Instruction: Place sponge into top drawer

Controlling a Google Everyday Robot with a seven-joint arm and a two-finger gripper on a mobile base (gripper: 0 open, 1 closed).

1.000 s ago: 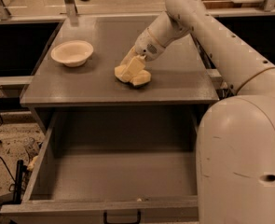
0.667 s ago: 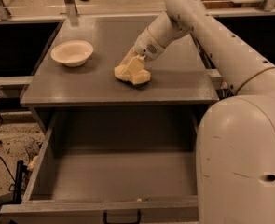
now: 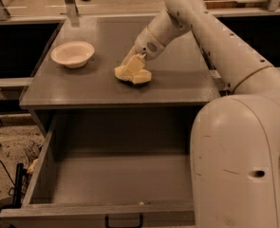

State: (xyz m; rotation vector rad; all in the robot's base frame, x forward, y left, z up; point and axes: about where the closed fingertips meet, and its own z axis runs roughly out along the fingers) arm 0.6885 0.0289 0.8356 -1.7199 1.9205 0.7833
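My arm has shifted a little to the left since a second ago, but my gripper (image 3: 135, 64) sits at nearly the same spot on the cabinet top (image 3: 177, 87), and the sponge (image 3: 138, 77) lies nearly where it lay.

Camera view, sole view on record. My gripper is just above the centre of the frame, pressed down against the sponge's upper side. Its pale yellow runs into the sponge's own colour, so I cannot tell how far it is open, nor whether it has hold of anything. The sponge rests on the cabinet top, right of the cream bowl (image 3: 73, 53) and apart from it. The top drawer (image 3: 106, 179) stands pulled out across the lower half of the frame, its floor bare where visible and its handle (image 3: 124, 221) at the bottom edge. My arm (image 3: 215, 37) hides the drawer's right part.

Hazards, as I judge them:
- The sponge is soft foam. A shallow or off-centre grip could let it squeeze out or twist free on the lift.
- The carry runs toward the bottom of the frame, over the front lip of the top. An early release would leave the sponge on the lip or drop it outside the drawer.
- A low sweep leftward could strike the bowl.

Markings: no brand, label or legible writing found on any surface.
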